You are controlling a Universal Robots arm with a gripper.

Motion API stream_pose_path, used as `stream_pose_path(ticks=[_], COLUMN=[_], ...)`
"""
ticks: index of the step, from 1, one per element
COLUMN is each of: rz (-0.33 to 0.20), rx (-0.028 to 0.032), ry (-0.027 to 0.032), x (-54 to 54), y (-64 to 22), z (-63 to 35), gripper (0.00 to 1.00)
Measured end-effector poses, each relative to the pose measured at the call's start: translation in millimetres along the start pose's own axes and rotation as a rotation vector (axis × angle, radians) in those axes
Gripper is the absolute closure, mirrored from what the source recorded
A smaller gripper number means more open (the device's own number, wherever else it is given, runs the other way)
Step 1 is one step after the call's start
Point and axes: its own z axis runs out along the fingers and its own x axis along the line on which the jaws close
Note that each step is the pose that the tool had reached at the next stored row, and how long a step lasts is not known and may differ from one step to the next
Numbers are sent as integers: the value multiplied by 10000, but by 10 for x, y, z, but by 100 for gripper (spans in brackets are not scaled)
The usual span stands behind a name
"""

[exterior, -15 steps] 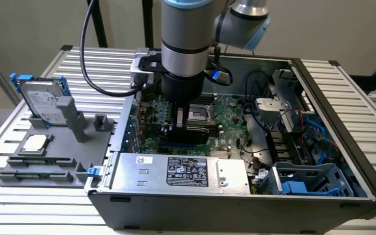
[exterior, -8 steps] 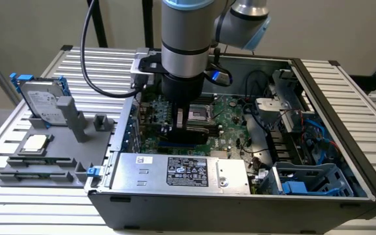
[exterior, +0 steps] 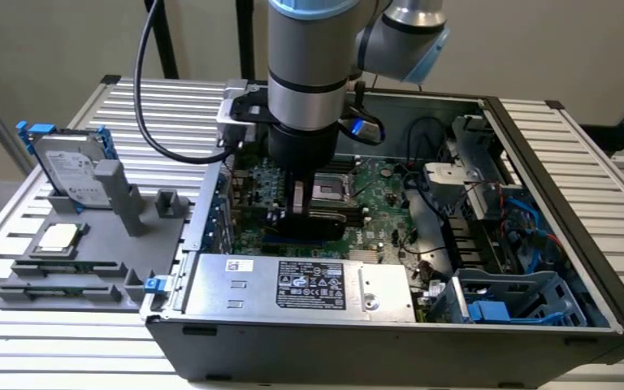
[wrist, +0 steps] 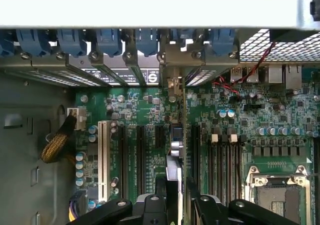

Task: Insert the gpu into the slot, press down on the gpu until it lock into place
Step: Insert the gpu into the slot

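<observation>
GRIP: gripper (wrist: pixel 175 192) clamped on the gpu (wrist: pixel 173 157), one finger on each face | GPU: upright and edge-on directly under the gripper, over the green motherboard (wrist: pixel 140 110) | TEXT: black-and-white label (exterior: pixel 309 284) on silver power supply (exterior: pixel 225 280) just beside gripper, print too small to read

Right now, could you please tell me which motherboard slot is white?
The single white slot nearest the yellow-sleeved cable; the long slots beside it are black.
</observation>
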Motion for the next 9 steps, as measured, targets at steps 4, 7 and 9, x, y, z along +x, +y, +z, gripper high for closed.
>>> stream_pose_path(ticks=[4,7,9], rz=[0,1,1], rx=[-28,-58,-70], ry=[2,-2,-4], x=[0,0,-1], y=[0,0,-1], z=[11,13,10], gripper=[74,74,74])
